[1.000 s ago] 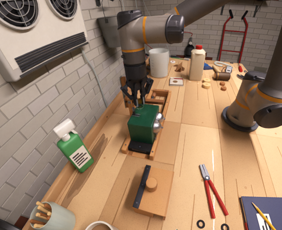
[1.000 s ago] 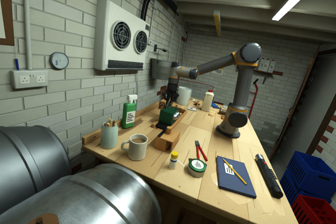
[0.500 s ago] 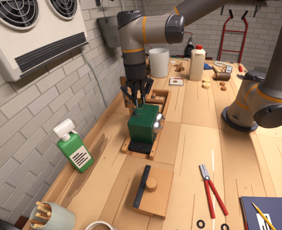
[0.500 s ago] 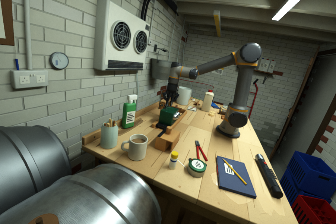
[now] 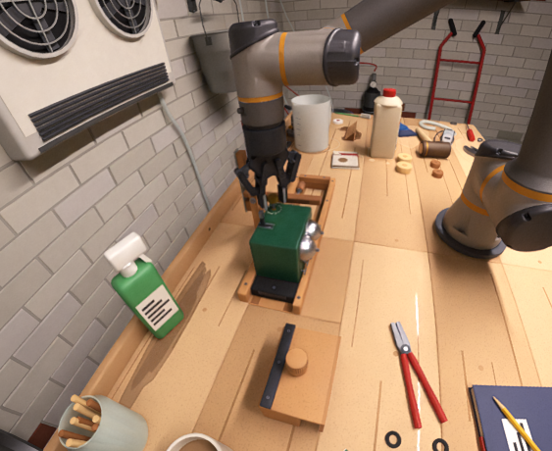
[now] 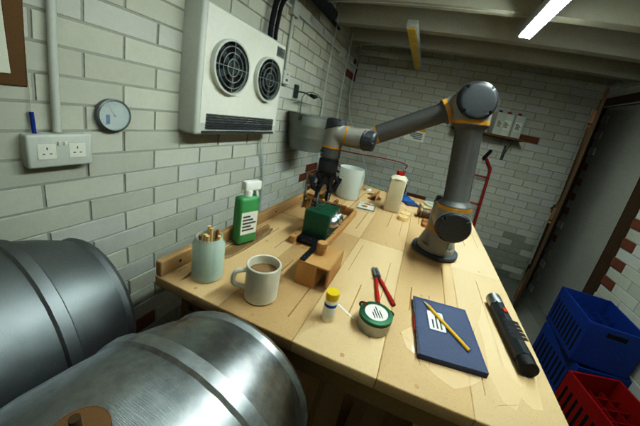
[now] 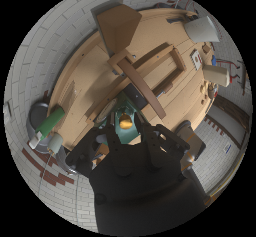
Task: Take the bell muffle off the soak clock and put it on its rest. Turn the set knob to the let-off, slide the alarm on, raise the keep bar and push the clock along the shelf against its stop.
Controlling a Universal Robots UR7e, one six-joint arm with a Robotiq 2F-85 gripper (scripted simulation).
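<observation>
My gripper (image 5: 267, 196) (image 7: 124, 122) stands straight down over the far end of the green soak clock's (image 5: 279, 245) (image 6: 320, 220) top, open around the brass set knob (image 7: 125, 122) and holding nothing. The clock sits in its wooden shelf frame (image 5: 288, 235), with two metal bells (image 5: 309, 242) on its right side. The keep bar (image 7: 141, 86) slants across the frame beyond the clock. The cork bell muffle (image 5: 296, 362) rests on the wooden rest block (image 5: 300, 375) near the front. The alarm slide (image 5: 267, 226) is a small dark tab on the clock's top.
The brick wall and the bench's raised back rail run close to the left of the clock. A green spray bottle (image 5: 143, 289) leans there. Red-handled pliers (image 5: 413, 363) lie to the right, and a white bucket (image 5: 311, 122) and a cream bottle (image 5: 385, 125) stand beyond.
</observation>
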